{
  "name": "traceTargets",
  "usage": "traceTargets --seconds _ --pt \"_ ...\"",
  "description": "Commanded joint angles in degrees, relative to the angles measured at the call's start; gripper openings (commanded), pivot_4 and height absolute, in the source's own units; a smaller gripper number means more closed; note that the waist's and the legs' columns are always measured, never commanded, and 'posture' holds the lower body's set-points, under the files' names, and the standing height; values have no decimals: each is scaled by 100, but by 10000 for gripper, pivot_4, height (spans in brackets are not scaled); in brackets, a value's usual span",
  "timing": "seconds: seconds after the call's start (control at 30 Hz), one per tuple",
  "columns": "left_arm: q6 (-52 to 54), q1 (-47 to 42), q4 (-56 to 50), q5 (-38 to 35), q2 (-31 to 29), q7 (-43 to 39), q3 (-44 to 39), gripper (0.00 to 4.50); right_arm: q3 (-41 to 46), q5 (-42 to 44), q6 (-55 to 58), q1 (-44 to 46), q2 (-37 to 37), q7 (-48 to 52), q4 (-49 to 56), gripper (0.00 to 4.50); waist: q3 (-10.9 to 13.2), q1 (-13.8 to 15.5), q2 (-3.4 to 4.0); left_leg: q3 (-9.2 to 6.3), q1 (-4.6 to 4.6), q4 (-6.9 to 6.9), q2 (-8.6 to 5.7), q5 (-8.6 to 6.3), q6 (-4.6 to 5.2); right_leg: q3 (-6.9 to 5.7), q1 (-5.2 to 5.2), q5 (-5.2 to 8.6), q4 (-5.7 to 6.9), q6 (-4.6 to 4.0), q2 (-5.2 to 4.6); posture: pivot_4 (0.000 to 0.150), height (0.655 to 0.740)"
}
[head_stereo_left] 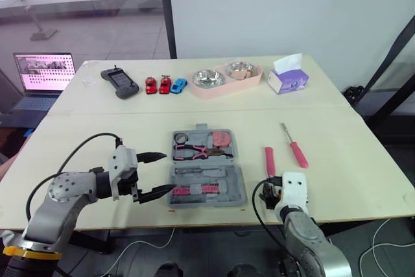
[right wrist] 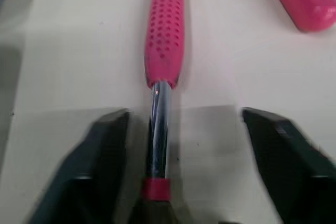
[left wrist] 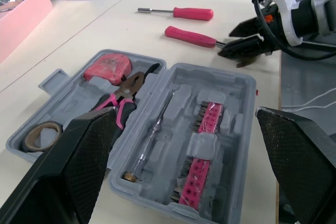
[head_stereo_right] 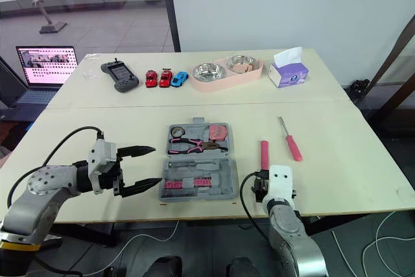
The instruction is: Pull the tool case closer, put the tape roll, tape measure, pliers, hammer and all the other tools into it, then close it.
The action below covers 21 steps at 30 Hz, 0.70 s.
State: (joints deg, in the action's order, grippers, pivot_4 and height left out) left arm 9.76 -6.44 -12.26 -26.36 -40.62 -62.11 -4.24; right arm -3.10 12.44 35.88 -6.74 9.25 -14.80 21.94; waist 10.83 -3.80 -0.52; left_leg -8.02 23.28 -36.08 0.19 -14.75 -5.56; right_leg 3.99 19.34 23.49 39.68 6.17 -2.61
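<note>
While the open tool case [head_stereo_left: 206, 176] is sitting near the table's [head_stereo_left: 363, 160] front edge, holding pliers [head_stereo_left: 194, 153], tape measure [head_stereo_left: 222, 138] and tape roll [head_stereo_left: 180, 137], the left gripper [head_stereo_left: 167, 172] is hovering released beside its left edge. The right gripper [right wrist: 184, 116], fingers spread, is straddling the pink-handled tool's [right wrist: 165, 30] steel shaft. 1 screwdriver [head_stereo_left: 296, 150] is lying on bare tabletop nearby.

**Cream table, tools near, clutter far**

The table [head_stereo_left: 350, 160] bears an open grey tool case [head_stereo_left: 237, 189]. A pink-handled tool [head_stereo_left: 269, 160] lies just right of it, with a pink screwdriver [head_stereo_left: 297, 152] beyond. Along the far edge are a black handset [head_stereo_left: 119, 82], perhaps a scanner, three toy cars [head_stereo_left: 165, 85], a pink bowl tray [head_stereo_left: 224, 93] and a tissue box [head_stereo_left: 288, 80].
</note>
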Motion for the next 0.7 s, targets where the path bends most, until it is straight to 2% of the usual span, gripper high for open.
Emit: traceTargets --seconds 0.03,0.13,0.37,0.53,0.63,0.7 --pt "26 -11 -202 -76 -113 -9 -160 45000 99 -119 101 -138 -141 87 -58 15957 0 8 0 0 0 -1 0 0 0 0 0 0 1 0 0 1500 7400" --pt "67 -11 -235 -93 -133 17 -173 45000 59 -199 106 -135 -218 199 -30 973 -3 36 -4 0 0 -3 -1 0 0 0 -2 0 1 0 -3 1500 7400" --pt "218 13 -278 -134 -170 78 -189 45000 -84 -501 -180 -36 -199 534 -58 365 -3 29 -4 0 -3 -3 -1 0 0 0 -3 0 3 0 -2 1500 7400" --pt "386 46 -299 -394 -108 150 -392 45000 -180 -832 -479 306 220 991 349 365 -2 0 -2 0 -2 -4 -1 0 0 0 2 0 11 0 -2 1500 7400" --pt "416 150 -217 -519 -178 23 -585 45000 -411 -711 -218 975 928 1942 992 365 0 -32 1 5 -2 -4 -2 0 0 3 7 0 18 0 -2 1500 7400" --pt "427 247 -28 -608 -242 -103 -765 45000 -490 -134 414 1702 1443 2866 1316 365 0 -34 2 6 -3 -6 0 0 0 5 10 0 22 0 1 1500 7400"
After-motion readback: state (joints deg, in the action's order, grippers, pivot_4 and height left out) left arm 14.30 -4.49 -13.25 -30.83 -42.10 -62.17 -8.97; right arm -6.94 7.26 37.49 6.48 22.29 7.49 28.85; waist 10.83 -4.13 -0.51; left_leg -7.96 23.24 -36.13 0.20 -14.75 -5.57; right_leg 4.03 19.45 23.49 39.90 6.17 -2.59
